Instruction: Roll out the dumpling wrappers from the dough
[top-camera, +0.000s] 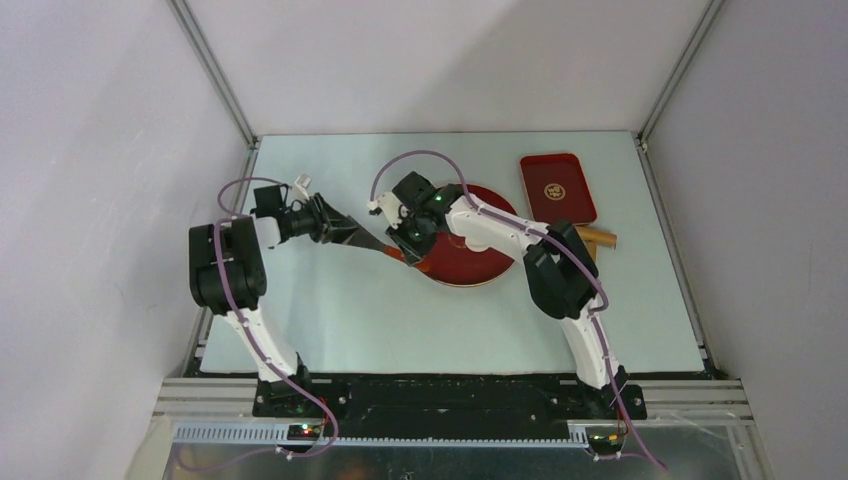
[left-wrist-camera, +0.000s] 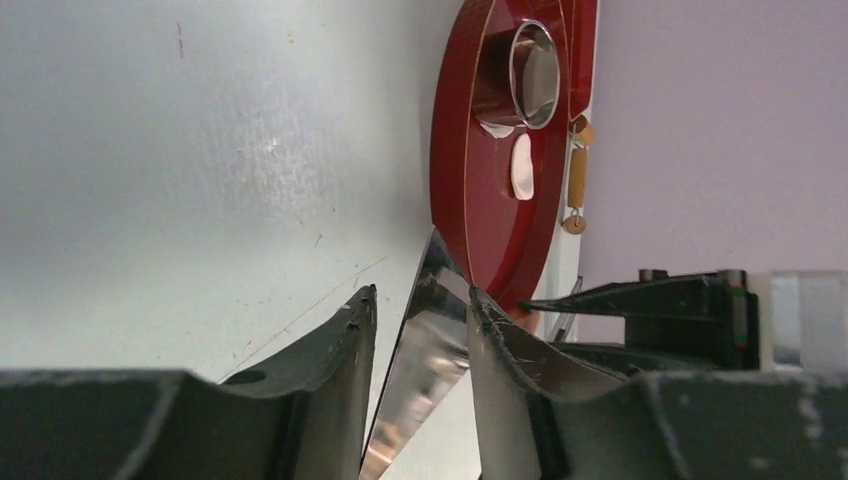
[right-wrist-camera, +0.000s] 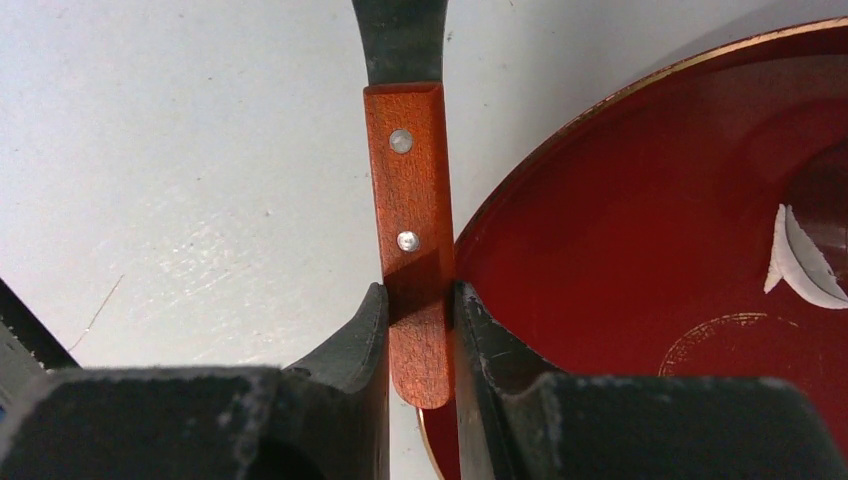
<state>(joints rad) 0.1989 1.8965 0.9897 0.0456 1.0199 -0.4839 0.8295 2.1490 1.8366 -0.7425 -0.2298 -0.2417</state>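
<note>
1. Right gripper (right-wrist-camera: 420, 300) pinched the spatula (right-wrist-camera: 410, 180) by its wooden handle. Left gripper (left-wrist-camera: 420, 292) straddled the blade (left-wrist-camera: 425, 350), jaws half-spread. They were still closing.
2. Likely risk: the thin, slick blade twists or slips if you release the handle early.
3. The handle's end sat just over the red plate's edge; a jerk could shove it.
4. The dough (left-wrist-camera: 521, 165) lay on that plate near the ring cutter (left-wrist-camera: 535, 72) and could scatter.

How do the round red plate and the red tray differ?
The plate is round; the tray is rectangular with rounded corners. The plate sits mid-table; the tray lies farther back and right. The plate carries a metal ring cutter and white dough pieces; the tray shows only a gold emblem. Both are glossy red.
</note>
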